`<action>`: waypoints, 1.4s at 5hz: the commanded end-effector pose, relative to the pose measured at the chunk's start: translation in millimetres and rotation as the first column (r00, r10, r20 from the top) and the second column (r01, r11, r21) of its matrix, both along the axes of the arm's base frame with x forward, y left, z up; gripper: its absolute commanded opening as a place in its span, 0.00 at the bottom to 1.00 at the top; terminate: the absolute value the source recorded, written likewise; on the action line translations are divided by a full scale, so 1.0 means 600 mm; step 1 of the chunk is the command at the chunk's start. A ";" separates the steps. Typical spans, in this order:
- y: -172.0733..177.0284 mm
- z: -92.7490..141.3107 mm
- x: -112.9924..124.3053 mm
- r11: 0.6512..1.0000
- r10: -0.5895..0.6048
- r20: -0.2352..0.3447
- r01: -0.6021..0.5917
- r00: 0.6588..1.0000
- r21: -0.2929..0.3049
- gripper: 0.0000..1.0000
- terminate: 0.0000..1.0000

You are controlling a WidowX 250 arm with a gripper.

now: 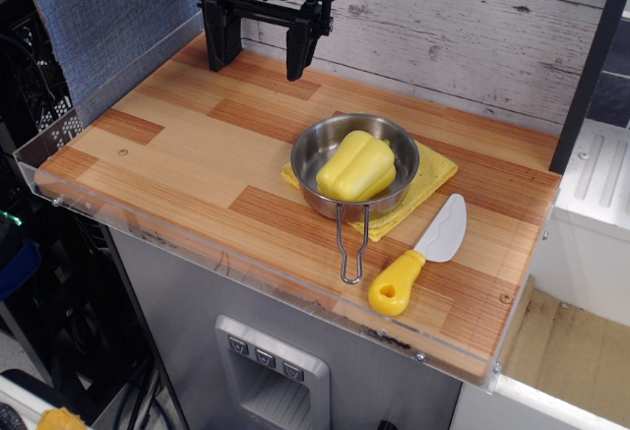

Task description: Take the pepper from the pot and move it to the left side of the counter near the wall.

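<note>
Observation.image looks down at an angle on a rectangular table (187, 169) with a wood-plank pattern in light and reddish-brown strips and a clear acrylic rim along its edges. A glossy yellow plastic toy bell pepper (356, 166) lies inside a small shallow round stainless-steel pot (399, 145), filling much of it. The pot stands on a flat yellow cloth pad (433, 176) on the right half of the table, and its folding wire handle (351, 248) points toward the front edge. Just right of the handle lies a toy knife with a white blade and yellow grip (418, 258), apart from the pot. The black gripper (261, 51) hangs at the back of the table, well apart from the pot, its two fingers (298, 48) spread with nothing between them. A blue-grey textured fabric-like wall panel (108, 17) borders the left side, and a whitewashed grey wooden-plank wall (472, 27) runs along the back.
</note>
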State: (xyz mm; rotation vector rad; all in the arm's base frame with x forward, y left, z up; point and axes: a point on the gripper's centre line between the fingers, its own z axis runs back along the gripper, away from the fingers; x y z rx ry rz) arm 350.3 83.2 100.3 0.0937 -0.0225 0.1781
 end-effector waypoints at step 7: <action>-0.150 -0.005 -0.008 0.898 -0.436 0.045 0.437 0.899 -0.038 1.00 0.00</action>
